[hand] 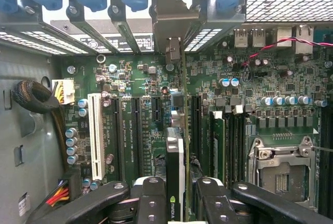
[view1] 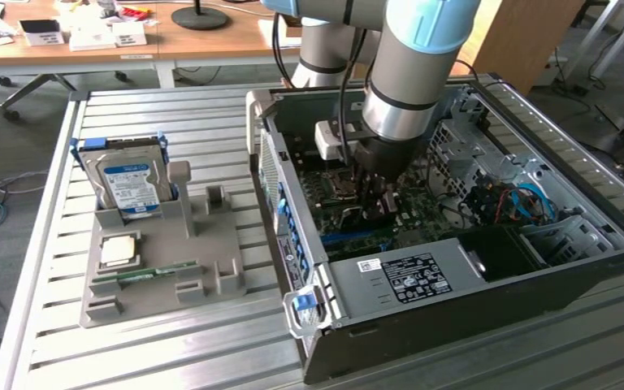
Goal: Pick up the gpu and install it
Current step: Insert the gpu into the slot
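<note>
Support: slatted metal table [view1: 182, 349] | on it, toward the exterior view's left: grey parts holder [view1: 166, 268], flat on the slats | beside it, toward the exterior view's right: opened computer case [view1: 453, 276], laid on its side | apart, not touching

We see our arm [view1: 405, 77] as grey metal tubes with pale blue joint caps, a black cable along it, a white box at the wrist, and a black hand [hand: 174, 203] with round screws.
</note>
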Available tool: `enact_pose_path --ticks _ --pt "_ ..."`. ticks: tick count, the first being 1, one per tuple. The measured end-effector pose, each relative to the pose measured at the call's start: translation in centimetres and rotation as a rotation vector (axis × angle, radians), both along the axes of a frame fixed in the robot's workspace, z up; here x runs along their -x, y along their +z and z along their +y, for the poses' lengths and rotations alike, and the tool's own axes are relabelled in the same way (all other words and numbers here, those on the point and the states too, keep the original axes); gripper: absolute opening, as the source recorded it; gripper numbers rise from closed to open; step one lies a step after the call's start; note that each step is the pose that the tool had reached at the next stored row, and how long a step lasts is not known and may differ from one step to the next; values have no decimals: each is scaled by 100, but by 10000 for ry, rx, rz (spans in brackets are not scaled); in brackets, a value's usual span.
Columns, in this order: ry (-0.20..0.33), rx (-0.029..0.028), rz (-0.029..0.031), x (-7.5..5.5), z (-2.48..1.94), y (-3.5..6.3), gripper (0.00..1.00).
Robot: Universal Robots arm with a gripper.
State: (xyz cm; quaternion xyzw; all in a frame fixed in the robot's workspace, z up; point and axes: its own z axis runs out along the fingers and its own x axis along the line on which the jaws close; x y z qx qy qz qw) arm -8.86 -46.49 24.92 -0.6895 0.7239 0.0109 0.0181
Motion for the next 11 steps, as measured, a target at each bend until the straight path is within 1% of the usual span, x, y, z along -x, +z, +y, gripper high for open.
enact_pose_path --ticks 7,11 --pt "-10 20 0 1 1 -10 27" --pt "-11 19 -1 0 1 -13 27"
